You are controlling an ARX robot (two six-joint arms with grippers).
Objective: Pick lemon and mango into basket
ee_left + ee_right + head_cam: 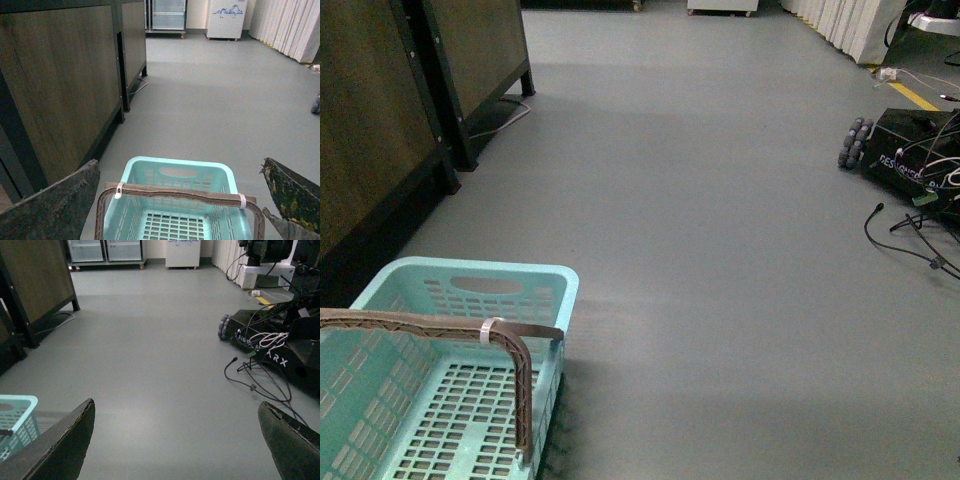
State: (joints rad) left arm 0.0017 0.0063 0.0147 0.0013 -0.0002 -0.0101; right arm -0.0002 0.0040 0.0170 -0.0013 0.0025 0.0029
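**Both grippers spread wide, basket at our left**

We see the basket [520, 272] standing on the grey floor [720, 250] at our left, near the dark wooden cabinet [370, 130]. Its brown handles [420, 323] are raised and bound with a white zip tie [490, 330]. Our left gripper [179, 165] hangs above it, fingers wide apart, holding nothing. Our right gripper [176, 405] is equally spread and bare, over open floor.

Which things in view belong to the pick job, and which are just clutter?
Job: basket; left gripper and right gripper, both open. No lemon or mango in view.
Lying about: wooden cabinets; black wheeled base; loose cables.
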